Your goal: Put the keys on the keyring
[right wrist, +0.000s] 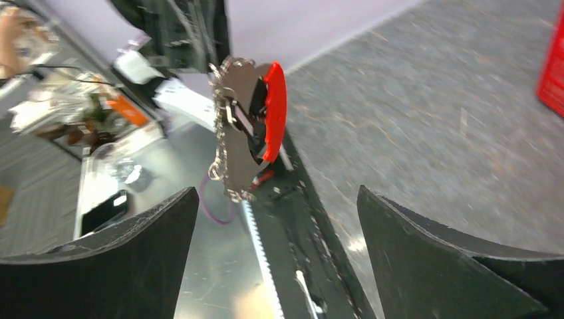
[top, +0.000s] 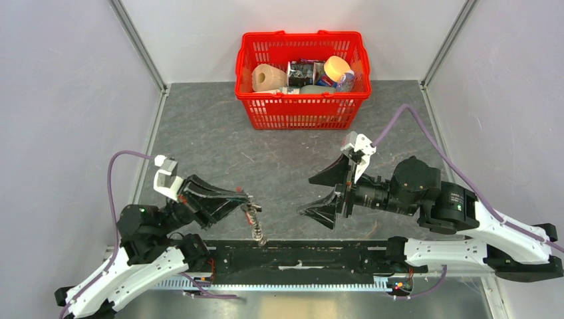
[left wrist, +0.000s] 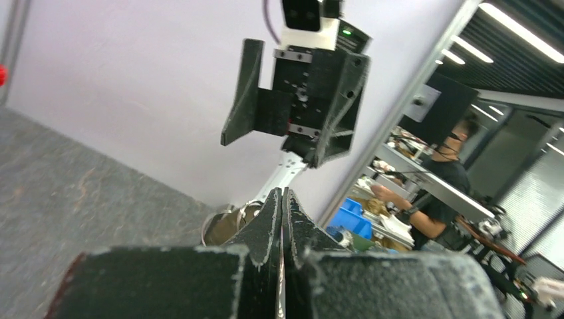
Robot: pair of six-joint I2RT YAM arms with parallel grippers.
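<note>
Keyring (top: 255,224) hangs long-axis down from my left pincer (top: 246,200), clamped on it; my right pincer (top: 308,197), spread apart, faces it.

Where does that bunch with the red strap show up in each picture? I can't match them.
Top external: the keyring hangs from the left gripper, lower centre-left.
Left wrist: only a silvery bit peeks past the shut jaws, low centre.
Right wrist: upper centre-left, red strap on its right.
Shared landmark: the grey tabletop.
</note>
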